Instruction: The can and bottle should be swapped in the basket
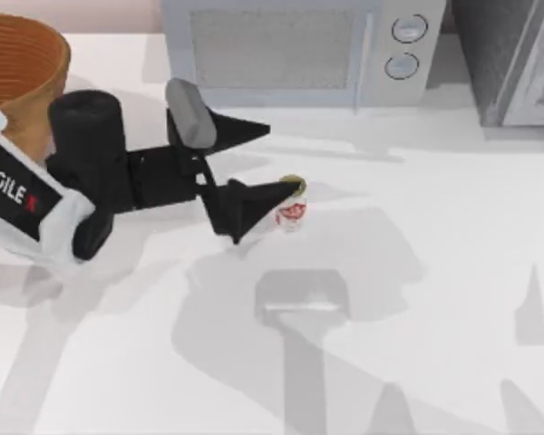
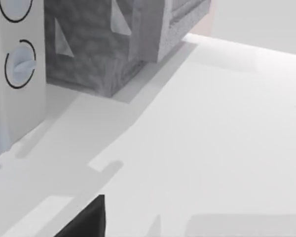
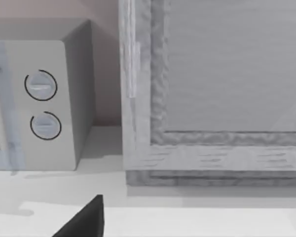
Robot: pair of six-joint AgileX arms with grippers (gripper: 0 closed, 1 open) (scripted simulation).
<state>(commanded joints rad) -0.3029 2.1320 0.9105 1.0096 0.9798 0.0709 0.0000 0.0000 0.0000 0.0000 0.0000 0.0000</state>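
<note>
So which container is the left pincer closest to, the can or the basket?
The can: it stands right at the tip of the left pincer's nearer finger, mid-table. The basket sits far back at the table's left corner, behind the arm.

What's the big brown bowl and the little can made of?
The basket looks like woven wicker: tan outside, ribbed orange-brown inside. The can, beside my left gripper, looks like metal, with a white and red label and a dull gold top, though that's a guess.
</note>
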